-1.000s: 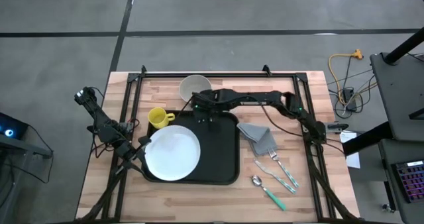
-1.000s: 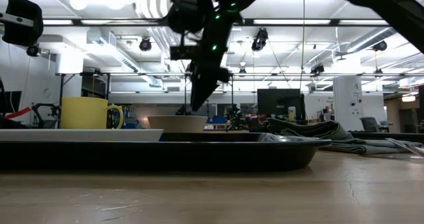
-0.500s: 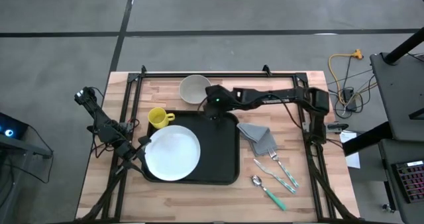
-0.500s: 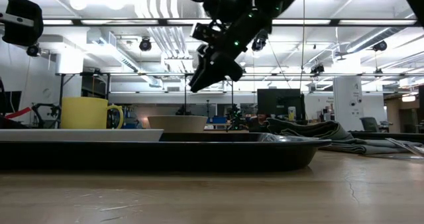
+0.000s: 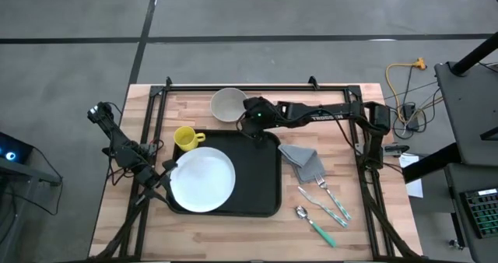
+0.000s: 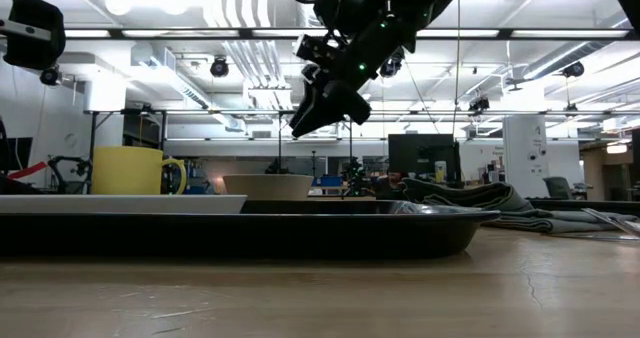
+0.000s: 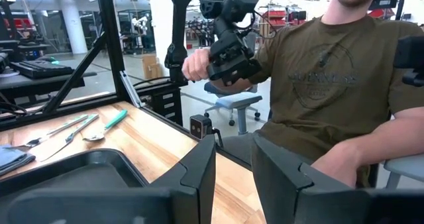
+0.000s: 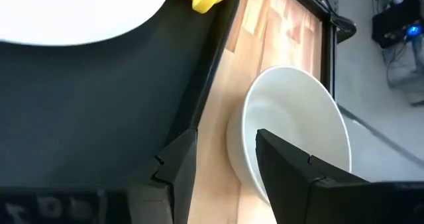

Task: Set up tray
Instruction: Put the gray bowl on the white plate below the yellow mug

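On the wooden table (image 5: 233, 232) the tray (image 5: 261, 177) lies flat at the middle, with the white plate (image 5: 202, 181) sitting on its left part and overhanging the near left corner. From its look I judge it stiff, light and fairly slick: a broad plastic slab with a low rim that should slide easily on the wood and is best pinched at that rim, on a long edge clear of the plate, because lifting at 1 corner would tilt the load. The right gripper (image 5: 247, 127) hangs above the tray's far edge beside the white bowl (image 5: 228, 104), jaws parted and holding nothing. The left gripper (image 5: 161, 179) waits at the tray's left edge near the plate, fingers (image 7: 199, 174) apart and empty.

The right wrist view shows the fingers (image 8: 177, 164) straddling the gap between tray rim and bowl, which the high view cannot resolve. Only the low view tells that the gripper is well above the table. The left wrist view alone reveals a person (image 7: 324, 85) seated beyond the table; the yellow mug (image 5: 186, 138) stands on the tray, the grey napkin (image 5: 302, 160) and cutlery (image 5: 323, 208) lie off it
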Tool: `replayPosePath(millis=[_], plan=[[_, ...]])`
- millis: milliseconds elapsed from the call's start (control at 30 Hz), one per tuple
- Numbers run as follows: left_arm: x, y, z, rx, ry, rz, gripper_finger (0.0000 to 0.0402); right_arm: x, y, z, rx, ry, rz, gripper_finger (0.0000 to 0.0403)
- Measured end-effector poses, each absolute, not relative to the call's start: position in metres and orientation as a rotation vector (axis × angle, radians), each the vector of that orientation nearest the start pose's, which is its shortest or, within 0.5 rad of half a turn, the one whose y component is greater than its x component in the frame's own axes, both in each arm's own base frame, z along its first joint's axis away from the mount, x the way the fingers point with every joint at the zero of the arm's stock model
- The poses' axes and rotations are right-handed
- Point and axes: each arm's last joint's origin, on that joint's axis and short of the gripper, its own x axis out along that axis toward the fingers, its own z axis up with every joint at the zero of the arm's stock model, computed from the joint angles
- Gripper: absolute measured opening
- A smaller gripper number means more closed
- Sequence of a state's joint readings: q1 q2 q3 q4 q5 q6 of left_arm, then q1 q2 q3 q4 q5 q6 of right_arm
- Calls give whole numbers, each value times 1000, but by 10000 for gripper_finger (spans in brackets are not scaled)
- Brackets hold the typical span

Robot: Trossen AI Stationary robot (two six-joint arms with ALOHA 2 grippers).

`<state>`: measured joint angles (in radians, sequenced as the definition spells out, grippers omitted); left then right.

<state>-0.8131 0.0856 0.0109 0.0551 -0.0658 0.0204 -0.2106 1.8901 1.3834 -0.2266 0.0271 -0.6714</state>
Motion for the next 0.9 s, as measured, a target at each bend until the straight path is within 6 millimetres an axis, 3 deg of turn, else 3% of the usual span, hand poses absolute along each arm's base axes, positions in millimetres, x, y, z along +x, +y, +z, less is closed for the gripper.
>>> replayPosePath(millis=[133,500,633,900], plan=[[72,-73,166,28,10,-747,79,407,-95,221,-633,788,44,144],[72,-73,166,28,10,-747,79,399,-130,220,-600,813,-27,144],[72,-73,166,28,11,-747,79,394,-142,219,-582,787,26,144],[72,-73,166,28,11,-748,79,391,-150,219,-616,787,44,144]])
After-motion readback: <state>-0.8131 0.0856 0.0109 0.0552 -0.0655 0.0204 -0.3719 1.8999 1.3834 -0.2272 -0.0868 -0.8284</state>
